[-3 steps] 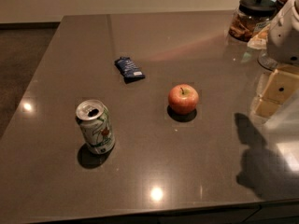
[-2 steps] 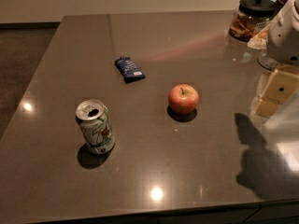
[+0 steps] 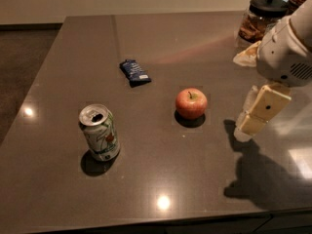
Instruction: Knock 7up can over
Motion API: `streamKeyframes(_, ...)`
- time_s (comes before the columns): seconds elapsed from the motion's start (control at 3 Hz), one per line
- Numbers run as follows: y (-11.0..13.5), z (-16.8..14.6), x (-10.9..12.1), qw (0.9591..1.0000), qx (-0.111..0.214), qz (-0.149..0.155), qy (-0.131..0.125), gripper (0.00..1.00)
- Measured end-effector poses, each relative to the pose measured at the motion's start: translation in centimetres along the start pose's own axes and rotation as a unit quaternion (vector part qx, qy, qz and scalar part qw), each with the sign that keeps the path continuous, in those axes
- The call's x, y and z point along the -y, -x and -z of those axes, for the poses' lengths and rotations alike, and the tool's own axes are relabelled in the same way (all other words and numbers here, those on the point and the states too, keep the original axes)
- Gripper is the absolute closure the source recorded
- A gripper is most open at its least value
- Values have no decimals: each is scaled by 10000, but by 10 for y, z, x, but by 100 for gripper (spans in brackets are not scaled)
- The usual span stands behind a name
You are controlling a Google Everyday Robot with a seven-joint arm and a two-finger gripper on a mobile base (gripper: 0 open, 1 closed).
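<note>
Crossing the Worktop: Apple Near the Claw's Path

The 7up can (image 3: 100,133) stands upright at the lower left of the frame, on the dark worktop (image 3: 161,179). The claw (image 3: 246,126) hangs at the right edge, well apart from the can; it is released. The apple (image 3: 191,103) sits close to the line between them, so a straight low sweep would likely clip it and set it rolling. A push low on the can may only slide it across the glossy surface. A hard one could send it off the near edge.
</note>
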State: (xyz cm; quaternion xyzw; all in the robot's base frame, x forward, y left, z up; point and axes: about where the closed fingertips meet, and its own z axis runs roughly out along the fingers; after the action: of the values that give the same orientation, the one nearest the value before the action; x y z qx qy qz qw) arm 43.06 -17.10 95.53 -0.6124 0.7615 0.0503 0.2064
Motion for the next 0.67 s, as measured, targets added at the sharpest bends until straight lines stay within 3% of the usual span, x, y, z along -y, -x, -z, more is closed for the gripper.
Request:
streamKeyframes(0.33, 22, -20, -16, 9975, 644, -50, 299, 0)
streamKeyframes(0.67, 50, -38, -37, 9898, 1302, -68, 567, 0)
